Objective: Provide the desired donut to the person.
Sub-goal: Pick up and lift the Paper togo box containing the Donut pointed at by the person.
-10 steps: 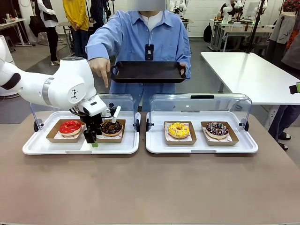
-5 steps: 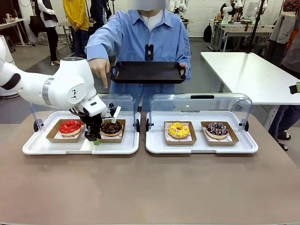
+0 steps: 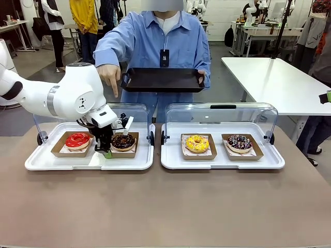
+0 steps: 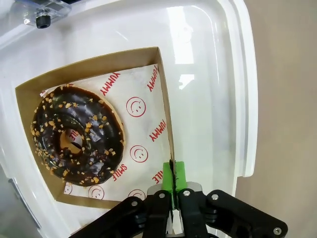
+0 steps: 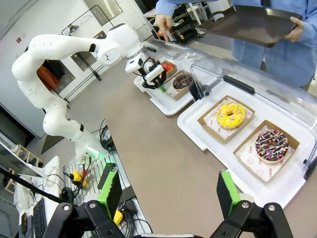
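My left gripper [image 4: 173, 173] is pressed together on the thin side wall of the brown cardboard box [image 4: 94, 64], close to one corner, so the wall sits between the green pads [image 4: 179, 174]. The chocolate donut [image 4: 77, 136] with nut crumbs lies flat inside this box, on the other side of the pinched wall from my gripper, near the pads but apart from them. So I hold the box, not the donut itself. The pinched wall is the one that faces the front edge of the white tray.

Beyond the far wall of the box and higher up, the person's hand [image 3: 110, 77] points a finger down toward the box. The other hand holds a black tray [image 3: 163, 80] level. I judge that the coming move must lift the box by this wall and carry it away from me, up to that tray. Held at one edge only, the box may tip. My right gripper [image 5: 169, 198] stands wide apart, holds nothing, and is well apart from the box, so the left arm is the nearer one.
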Controlling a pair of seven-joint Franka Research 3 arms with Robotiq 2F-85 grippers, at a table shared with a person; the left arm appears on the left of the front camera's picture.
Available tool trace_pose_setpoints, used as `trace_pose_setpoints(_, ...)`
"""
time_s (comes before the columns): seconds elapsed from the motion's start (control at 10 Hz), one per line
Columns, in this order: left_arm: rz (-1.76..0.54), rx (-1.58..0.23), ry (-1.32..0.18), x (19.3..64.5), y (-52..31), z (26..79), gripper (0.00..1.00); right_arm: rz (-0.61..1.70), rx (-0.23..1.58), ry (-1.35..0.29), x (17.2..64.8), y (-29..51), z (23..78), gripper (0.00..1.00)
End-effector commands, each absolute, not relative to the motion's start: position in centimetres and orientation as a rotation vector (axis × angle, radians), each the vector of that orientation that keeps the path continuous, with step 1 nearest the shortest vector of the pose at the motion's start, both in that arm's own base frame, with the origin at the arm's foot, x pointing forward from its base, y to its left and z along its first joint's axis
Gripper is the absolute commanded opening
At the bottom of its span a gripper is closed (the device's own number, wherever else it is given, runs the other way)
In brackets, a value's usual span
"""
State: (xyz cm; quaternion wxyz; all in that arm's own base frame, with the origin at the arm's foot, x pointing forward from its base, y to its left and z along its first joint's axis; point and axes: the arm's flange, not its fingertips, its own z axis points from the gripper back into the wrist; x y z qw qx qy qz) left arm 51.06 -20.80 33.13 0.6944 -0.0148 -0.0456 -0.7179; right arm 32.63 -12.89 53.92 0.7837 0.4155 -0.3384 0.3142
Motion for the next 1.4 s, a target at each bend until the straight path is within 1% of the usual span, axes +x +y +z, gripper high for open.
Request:
trace_pose_setpoints(0.0, -1.618, -0.068, -0.113, 51.2, -20.5, 33.2, 0.00, 0.676, 0.897, -0.727, 32.7, -12.9, 53.9, 1.00)
trace_pose_setpoints(0.2, -1.634, -0.064, -0.123, 50.6, -20.5, 34.1, 0.00, 0.676, 0.897, -0.727, 32.7, -12.9, 53.9, 1.00)
trace_pose_setpoints(0.3, -1.662, -0.049, -0.107, 49.4, -20.6, 35.9, 0.00, 0.676, 0.897, -0.727, 32.7, -12.9, 53.9, 1.00)
trace_pose_setpoints(0.4, -1.694, -0.035, -0.088, 47.4, -20.6, 38.7, 0.00, 0.676, 0.897, -0.727, 32.7, -12.9, 53.9, 1.00)
trace_pose_setpoints(0.5, -1.676, 0.004, -0.042, 45.4, -20.5, 41.5, 0.00, 0.676, 0.897, -0.727, 32.7, -12.9, 53.9, 1.00)
trace_pose_setpoints(0.6, -1.651, 0.025, -0.009, 42.5, -20.3, 45.4, 0.00, 0.676, 0.897, -0.727, 32.7, -12.9, 53.9, 1.00)
trace_pose_setpoints(0.8, -1.634, -0.031, 0.033, 38.1, -19.5, 51.7, 0.00, 0.676, 0.897, -0.727, 32.7, -12.9, 53.9, 1.00)
trace_pose_setpoints(0.9, -1.667, -0.045, 0.042, 36.7, -19.2, 54.2, 0.00, 0.676, 0.897, -0.727, 32.7, -12.9, 53.9, 1.00)
trace_pose_setpoints(1.1, -1.663, -0.065, -0.009, 34.9, -19.0, 58.9, 0.00, 0.676, 0.897, -0.727, 32.7, -12.9, 53.9, 1.00)
trace_pose_setpoints(1.3, -1.647, -0.052, -0.061, 34.3, -18.8, 61.7, 0.00, 0.676, 0.897, -0.727, 32.7, -12.9, 53.9, 1.00)
